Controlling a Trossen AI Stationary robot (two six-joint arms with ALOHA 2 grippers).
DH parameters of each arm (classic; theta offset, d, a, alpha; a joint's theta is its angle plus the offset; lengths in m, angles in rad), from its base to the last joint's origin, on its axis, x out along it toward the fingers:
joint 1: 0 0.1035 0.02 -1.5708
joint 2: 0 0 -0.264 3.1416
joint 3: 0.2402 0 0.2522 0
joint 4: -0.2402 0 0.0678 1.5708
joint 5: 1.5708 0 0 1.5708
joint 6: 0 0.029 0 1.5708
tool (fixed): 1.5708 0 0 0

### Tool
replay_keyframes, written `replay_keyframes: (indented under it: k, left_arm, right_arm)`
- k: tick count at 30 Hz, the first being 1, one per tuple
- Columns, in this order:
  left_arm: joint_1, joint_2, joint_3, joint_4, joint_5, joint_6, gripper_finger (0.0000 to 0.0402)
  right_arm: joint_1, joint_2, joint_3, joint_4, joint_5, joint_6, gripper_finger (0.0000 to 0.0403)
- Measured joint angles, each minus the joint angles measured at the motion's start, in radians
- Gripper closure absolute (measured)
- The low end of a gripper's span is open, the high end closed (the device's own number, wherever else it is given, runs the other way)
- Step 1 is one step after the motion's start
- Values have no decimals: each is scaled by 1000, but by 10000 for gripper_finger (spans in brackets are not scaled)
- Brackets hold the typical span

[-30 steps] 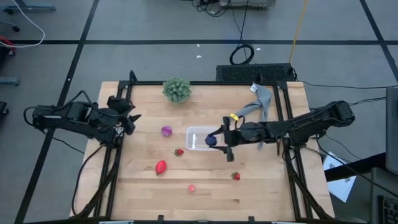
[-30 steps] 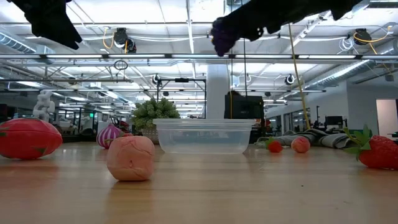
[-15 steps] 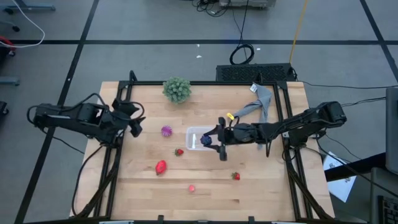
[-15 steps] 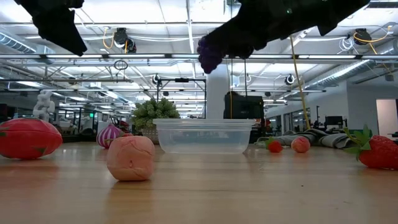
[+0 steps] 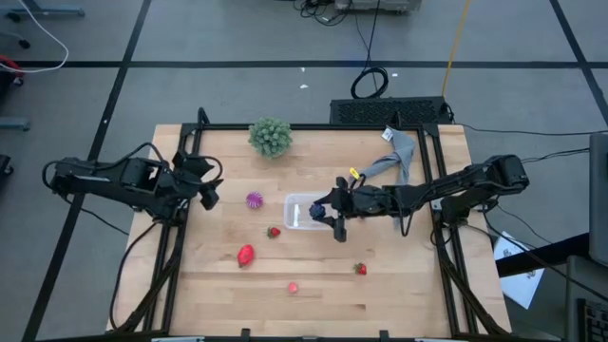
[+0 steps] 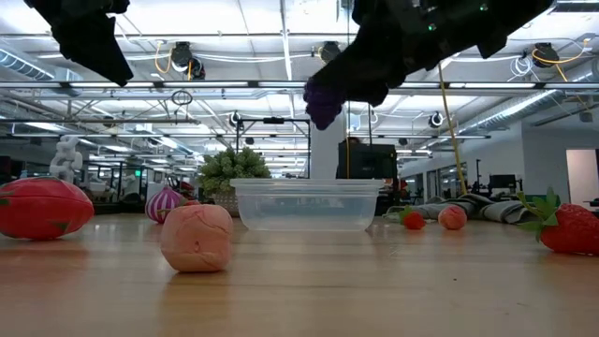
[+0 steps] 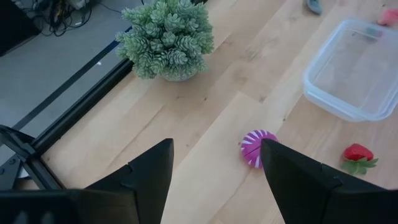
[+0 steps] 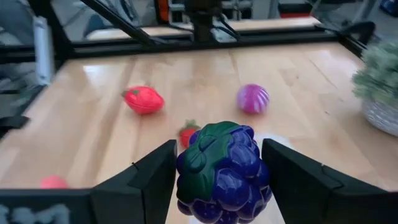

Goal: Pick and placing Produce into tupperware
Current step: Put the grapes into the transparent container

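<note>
The container (image 5: 304, 211) looks empty so far. The right hand (image 5: 323, 213) pinches the grape cluster (image 8: 222, 172) above it; the left hand (image 5: 207, 186), spread, waits at nine o'clock. Other fruit remains on the worktop (image 5: 399, 275).

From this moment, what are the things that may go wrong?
1. The right gripper holds the grape cluster well above the tupperware; released from there, it might bounce out or hit the rim.
2. The tupperware looks light; a low-swinging arm might push it toward the small strawberry nearby.
</note>
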Motion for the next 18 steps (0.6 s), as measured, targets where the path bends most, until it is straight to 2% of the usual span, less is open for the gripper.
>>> replay_keyframes:
  k: [11,18]
  left_arm:
    - [0,0,0,0,0,-10,158]
    - [0,0,0,0,0,-14,158]
  right_arm:
    - [-85,0,0,-53,-30,56,181]
    - [-87,51,0,-38,-55,58,181]
